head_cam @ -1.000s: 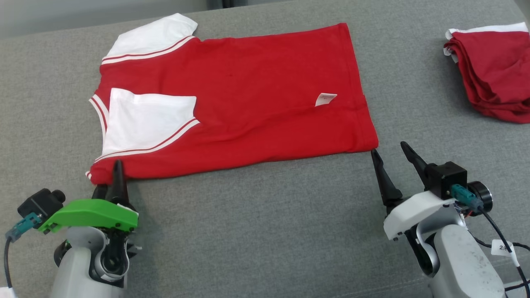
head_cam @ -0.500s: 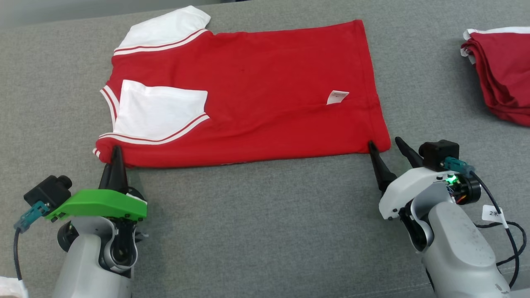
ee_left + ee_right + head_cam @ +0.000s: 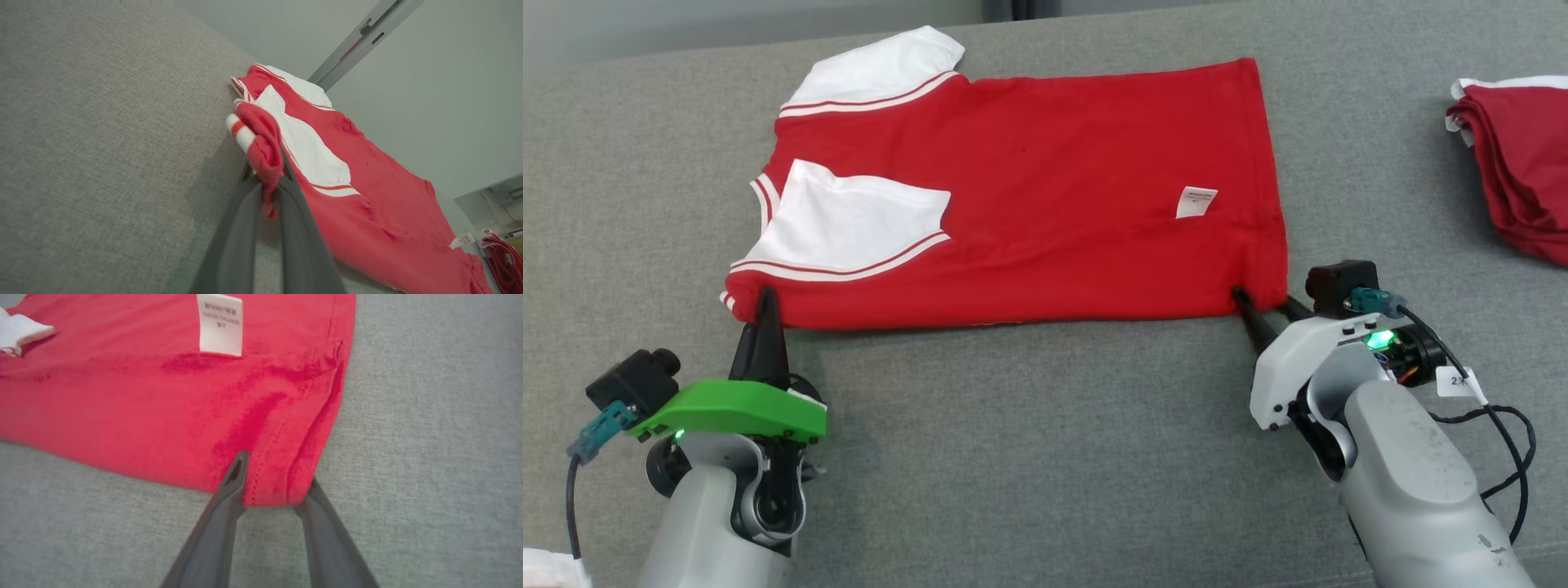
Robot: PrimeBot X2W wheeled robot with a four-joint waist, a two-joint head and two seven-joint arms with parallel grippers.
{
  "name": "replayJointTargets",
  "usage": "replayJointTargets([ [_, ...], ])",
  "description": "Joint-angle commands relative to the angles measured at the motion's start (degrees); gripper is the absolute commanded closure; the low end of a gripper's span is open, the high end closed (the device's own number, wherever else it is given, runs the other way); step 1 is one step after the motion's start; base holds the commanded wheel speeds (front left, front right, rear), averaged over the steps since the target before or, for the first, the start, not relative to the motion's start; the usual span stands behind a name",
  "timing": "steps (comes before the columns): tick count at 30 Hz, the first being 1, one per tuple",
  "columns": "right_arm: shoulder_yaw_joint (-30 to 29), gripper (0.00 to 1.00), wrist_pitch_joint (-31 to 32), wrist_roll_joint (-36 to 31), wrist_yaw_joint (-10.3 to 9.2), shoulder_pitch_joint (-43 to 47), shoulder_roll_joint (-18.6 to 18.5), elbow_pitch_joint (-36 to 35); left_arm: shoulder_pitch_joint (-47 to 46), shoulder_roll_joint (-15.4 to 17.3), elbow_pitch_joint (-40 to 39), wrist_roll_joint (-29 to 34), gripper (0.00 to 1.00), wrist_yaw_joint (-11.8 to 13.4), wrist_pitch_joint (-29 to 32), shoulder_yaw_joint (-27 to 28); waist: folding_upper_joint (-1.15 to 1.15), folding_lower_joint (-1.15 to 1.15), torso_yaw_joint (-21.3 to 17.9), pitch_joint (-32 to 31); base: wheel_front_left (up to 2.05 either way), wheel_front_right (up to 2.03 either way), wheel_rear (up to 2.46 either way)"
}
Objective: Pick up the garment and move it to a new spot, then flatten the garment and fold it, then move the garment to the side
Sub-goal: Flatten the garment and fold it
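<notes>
The garment (image 3: 1054, 188) is a red shirt with white sleeves, lying flat and folded lengthwise on the grey surface. My left gripper (image 3: 765, 298) is shut on its near-left corner. In the left wrist view that red and white striped corner is bunched between the fingers of the left gripper (image 3: 265, 179), lifted off the rest of the garment (image 3: 367, 204). My right gripper (image 3: 1264, 300) is at the near-right hem corner. In the right wrist view the right gripper (image 3: 276, 473) straddles that corner of the garment (image 3: 163, 396), jaws still apart with fabric between them.
A pile of folded red clothes (image 3: 1519, 171) lies at the far right, also seen small in the left wrist view (image 3: 502, 261). A white label (image 3: 1196, 201) sits near the hem. Grey fabric surface (image 3: 1045, 457) stretches between my arms.
The left gripper has shut on the near-left corner. The right gripper has slid forward onto the hem corner and its jaws have narrowed. The head camera has shifted too.
</notes>
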Motion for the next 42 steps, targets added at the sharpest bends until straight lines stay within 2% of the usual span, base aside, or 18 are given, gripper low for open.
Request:
replayJointTargets([
  [1, -0.49, 1.0, -0.71, -0.38, -0.01, 0.67, -0.14, -0.81, 0.94, 0.64, -0.58, 0.49, 1.0, -0.31, -0.44, -0.13, 0.0, 0.0, -0.03, -0.87, 0.0, 0.0, 0.0],
  [8, -3.41, 1.0, -0.69, -2.4, -0.02, 3.06, -0.15, -6.07, 4.67, 1.14, -4.4, 0.44, 1.0, -0.53, -0.73, -1.43, 0.0, 0.0, -0.36, -4.08, 0.0, 0.0, 0.0],
  [13, -6.36, 1.0, 2.49, -3.83, -0.03, 9.7, -0.17, -13.55, 11.3, 1.75, -9.94, 0.93, 1.0, 0.25, 0.93, -2.84, 0.0, 0.0, -0.29, -6.73, 0.0, 0.0, 0.0],
  [21, -9.47, 1.0, 9.21, -2.58, -0.02, 25.11, -0.13, -28.5, 24.95, 1.76, -20.62, 0.87, 1.0, 4.05, 4.53, -5.33, 0.0, 0.0, 0.19, -8.48, 0.0, 0.0, 0.0],
  [28, -11.22, 0.99, 10.94, -2.15, -0.02, 32.13, -0.14, -32.68, 30.9, 1.04, -23.87, -0.16, 1.0, 6.14, 6.45, -6.48, 0.0, 0.0, 0.24, -8.62, 0.0, 0.0, 0.0],
  [29, -11.03, 0.79, 10.78, -2.08, -0.02, 32.51, -0.12, -32.52, 31.36, 1.27, -23.75, 0.01, 0.92, 6.35, 6.77, -6.63, 0.0, 0.0, 0.18, -8.65, 0.0, 0.0, 0.0],
  [30, -10.84, 0.53, 10.54, -2.13, -0.02, 32.81, -0.11, -32.39, 31.71, 1.87, -23.45, 0.71, 0.64, 6.75, 6.86, -6.73, 0.0, 0.0, 0.12, -8.69, 0.0, 0.0, 0.0],
  [31, -10.81, 0.0, 10.38, -2.2, -0.02, 33.04, -0.12, -32.26, 31.97, 2.22, -23.28, 1.02, 0.0, 6.94, 7.04, -6.8, 0.0, 0.0, 0.07, -8.71, 0.0, 0.0, 0.0],
  [34, -11.44, 0.0, 9.84, -1.82, -0.02, 33.29, -0.11, -32.07, 32.5, 3.24, -23.67, 1.79, 0.0, 7.87, 7.33, -6.41, 0.0, 0.0, -0.07, -8.68, 0.0, 0.0, 0.0],
  [38, -13.25, 0.0, 8.21, -2.54, -0.02, 33.08, -0.11, -32.89, 32.45, 6.18, -25.89, 3.82, 0.0, 9.15, 7.02, -5.05, 0.0, 0.0, -0.26, -8.27, 0.0, 0.0, 0.0],
  [42, -14.27, 0.0, 6.7, -3.64, -0.02, 30.57, -0.1, -34.34, 28.46, 10.16, -28.49, 5.69, 0.0, 8.83, 8.18, -3.93, 0.0, 0.0, -0.57, -7.35, 0.0, 0.0, 0.0],
])
